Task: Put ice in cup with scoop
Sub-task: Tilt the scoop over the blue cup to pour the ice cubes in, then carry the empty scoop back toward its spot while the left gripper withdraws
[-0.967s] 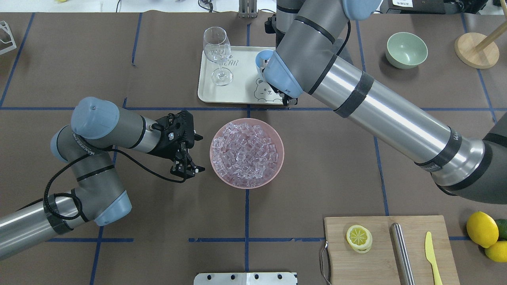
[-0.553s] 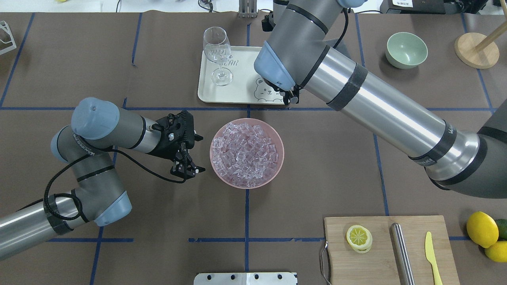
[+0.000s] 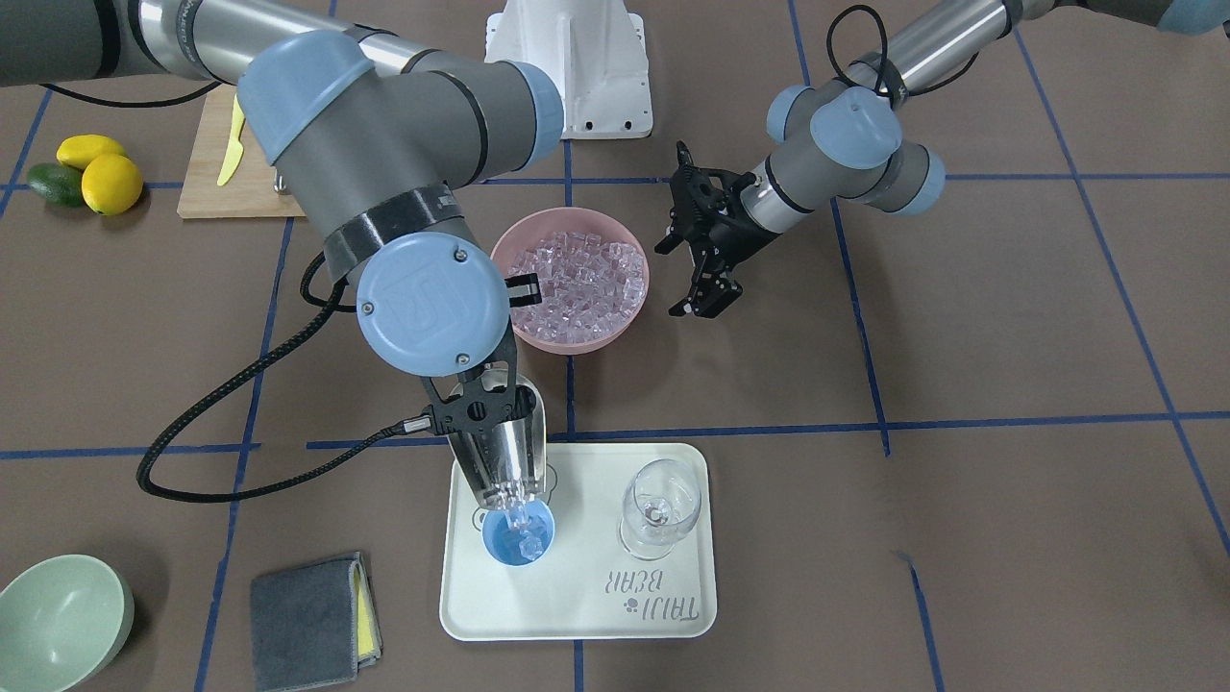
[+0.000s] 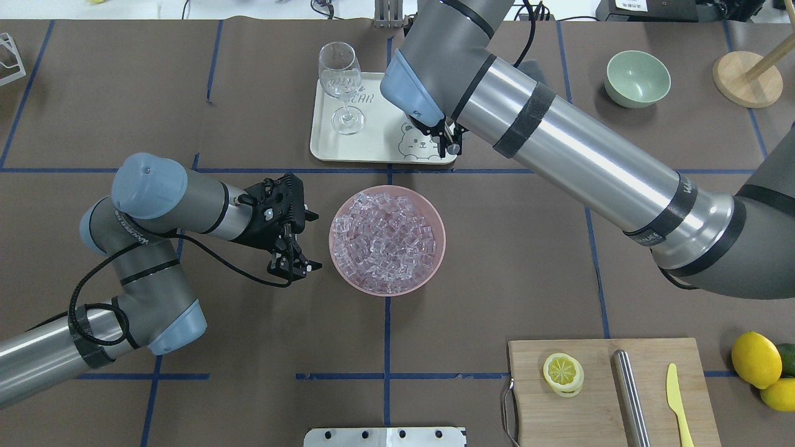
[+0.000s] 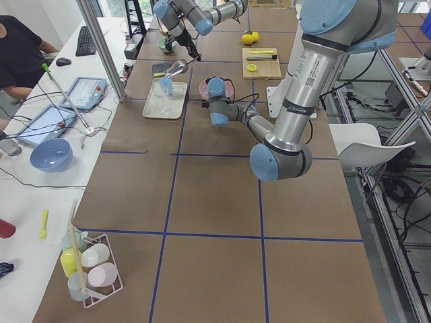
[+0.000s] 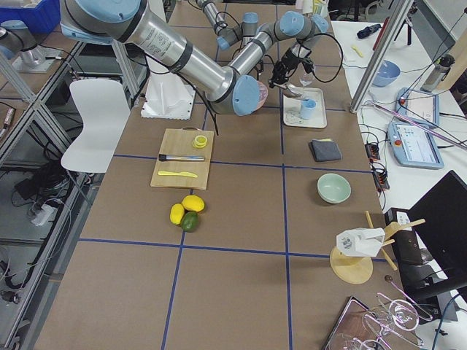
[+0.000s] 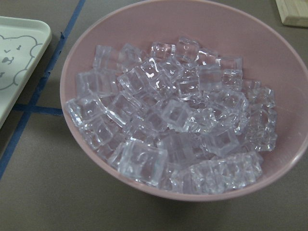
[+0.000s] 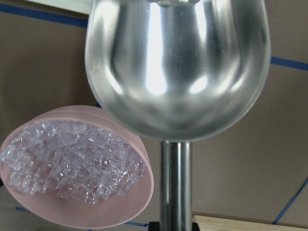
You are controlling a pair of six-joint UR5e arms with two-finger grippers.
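My right gripper [image 3: 478,408] is shut on the handle of the steel scoop [image 3: 509,452]. The scoop is tilted mouth-down over the light-blue cup [image 3: 519,538] on the white tray [image 3: 673,605]. A few ice cubes [image 3: 524,524] are dropping from the scoop into the cup. In the overhead view my right arm hides the cup. The right wrist view shows the scoop's trough [image 8: 178,62]. The pink bowl [image 4: 441,242] at mid-table is full of ice [image 4: 385,239]. My left gripper [image 4: 295,266] is open and empty, just left of the bowl.
A clear wine glass [image 3: 658,505] stands on the tray beside the cup. A green bowl [image 4: 638,77] and a wooden stand [image 4: 745,77] are far right. A cutting board [image 4: 596,422] with a lemon slice, steel cylinder and yellow knife is near right. A grey cloth [image 3: 307,607] lies beside the tray.
My right arm has moved only slightly over the tray and covers the cup in the overhead view. The left arm has not moved.
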